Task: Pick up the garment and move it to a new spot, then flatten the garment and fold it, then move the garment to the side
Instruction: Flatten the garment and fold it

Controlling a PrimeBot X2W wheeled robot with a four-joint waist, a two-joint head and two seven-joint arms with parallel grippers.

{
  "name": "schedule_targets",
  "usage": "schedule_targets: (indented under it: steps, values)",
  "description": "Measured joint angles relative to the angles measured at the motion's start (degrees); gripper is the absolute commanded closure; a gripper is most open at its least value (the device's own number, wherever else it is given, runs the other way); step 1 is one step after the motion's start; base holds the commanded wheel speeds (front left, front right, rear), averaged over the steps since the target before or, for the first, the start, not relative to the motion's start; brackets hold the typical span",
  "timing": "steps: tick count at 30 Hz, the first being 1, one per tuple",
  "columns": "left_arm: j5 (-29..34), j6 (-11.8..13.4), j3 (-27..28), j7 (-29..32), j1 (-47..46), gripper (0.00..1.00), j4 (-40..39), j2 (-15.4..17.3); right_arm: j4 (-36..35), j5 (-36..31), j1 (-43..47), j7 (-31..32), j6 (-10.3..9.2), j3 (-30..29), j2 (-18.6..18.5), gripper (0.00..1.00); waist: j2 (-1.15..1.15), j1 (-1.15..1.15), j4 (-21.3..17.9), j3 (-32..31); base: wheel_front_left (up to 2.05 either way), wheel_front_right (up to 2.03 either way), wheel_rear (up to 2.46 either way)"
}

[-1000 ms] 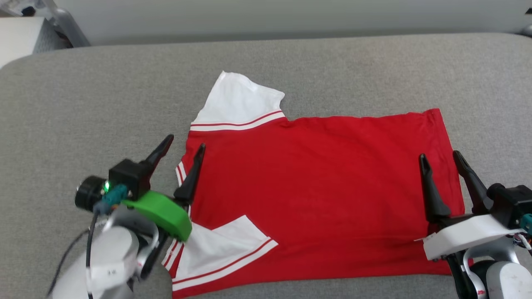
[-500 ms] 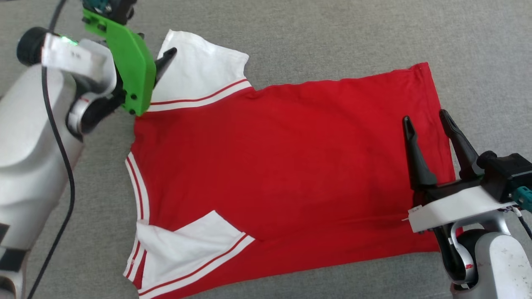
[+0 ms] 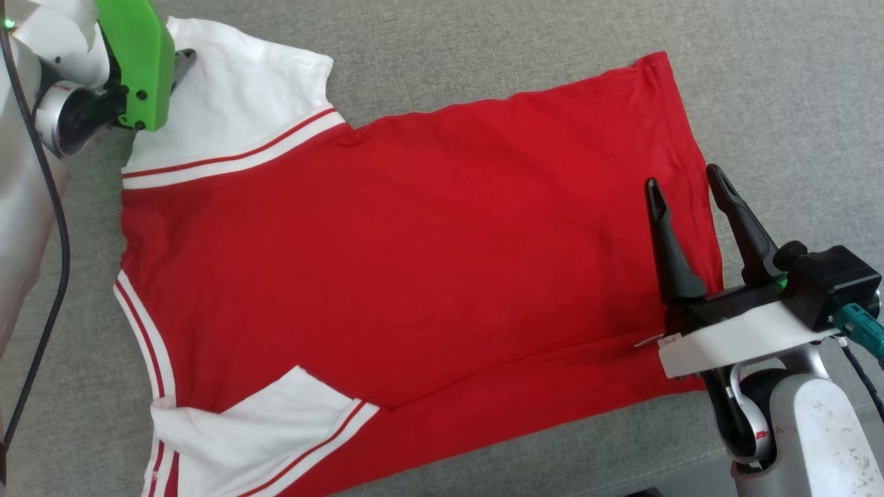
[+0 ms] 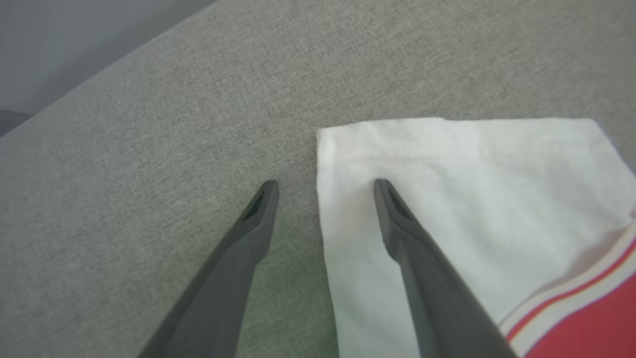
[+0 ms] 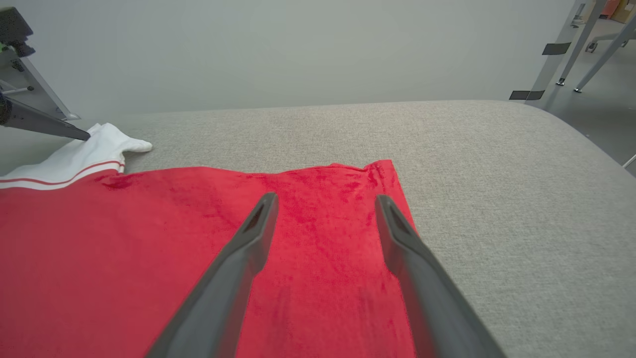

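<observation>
The garment (image 3: 414,241), a red shirt with white sleeves, lies flat on the grey padded surface (image 3: 483,48) with its plain side up. Its far white sleeve (image 4: 472,199) sticks out, and the near sleeve (image 3: 262,421) is folded onto the red body. My left gripper (image 4: 325,183) is open and straddles the far sleeve's outer edge, one finger over cloth and one over bare surface. Over the hem at the right, my right gripper (image 3: 684,176) also stands open, low above the red cloth (image 5: 149,238), holding nothing.
The grey surface curves off at the right (image 5: 571,164), with floor and metal frame legs (image 5: 561,49) beyond it. A pale wall (image 5: 298,49) runs behind the surface. My left arm's black cable (image 3: 48,276) hangs at the left.
The head view has tipped down and shifted. My left gripper has gone from the collar side out to the far white sleeve. The right gripper has stayed over the hem, and both remain open.
</observation>
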Motion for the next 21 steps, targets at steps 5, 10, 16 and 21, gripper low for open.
schedule_targets:
  steps: [5, 10, 16, 21]
  values:
    - [0.1, 0.0, -1.4, -1.5, -0.9, 0.0, 2.2, 0.2, 0.3, 0.0, -0.1, -0.2, 0.0, 0.1, 0.1, 0.0, 0.0, -0.01, -0.9, 1.3, 0.0, 0.0, 0.0]
    - [-3.3, 0.0, -2.6, -1.3, -1.4, 0.43, 2.6, 0.1, 0.4, 0.0, -0.3, -0.2, 0.0, 0.1, 0.1, 0.0, 0.0, 0.0, -0.7, 1.9, 0.0, 0.0, 0.0]
    - [-7.8, 0.0, -3.7, -0.5, -1.6, 1.0, 2.3, -0.9, 0.5, -0.5, -0.9, 0.4, 0.0, 0.1, -0.1, 0.0, 0.0, 0.0, 0.1, 1.6, 0.0, 0.0, 0.0]
    - [-9.8, 0.0, -3.9, -6.9, 0.2, 1.0, 2.7, -1.6, 0.4, -0.5, -1.1, 4.3, 0.0, -0.9, -3.1, 0.0, 0.0, 0.0, 0.8, -1.1, 0.0, 0.0, 0.0]
